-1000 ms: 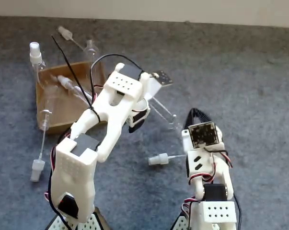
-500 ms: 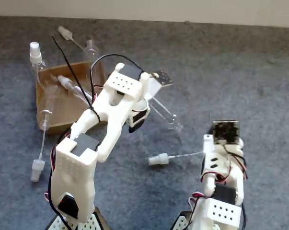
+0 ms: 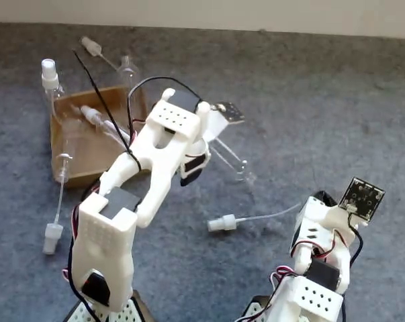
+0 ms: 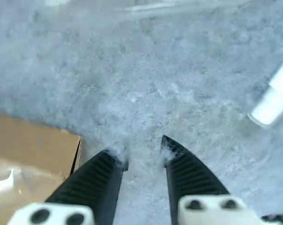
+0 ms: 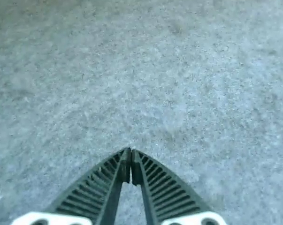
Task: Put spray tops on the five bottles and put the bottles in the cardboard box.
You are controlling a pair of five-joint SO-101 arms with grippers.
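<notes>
My left gripper point(image 4: 143, 152), narrowly parted, hangs beside the corner of the brown cardboard box point(image 4: 35, 147). My right gripper point(image 5: 130, 164), pinched together, sits well apart from it over grey carpet point(image 5: 141, 70).

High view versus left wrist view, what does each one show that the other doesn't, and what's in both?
High view: left arm and right arm, bottles in the cardboard box. Left wrist view: the left hand, fingers apart, over the carpet. Both: the cardboard box, a loose spray top and the grey carpet.
</notes>
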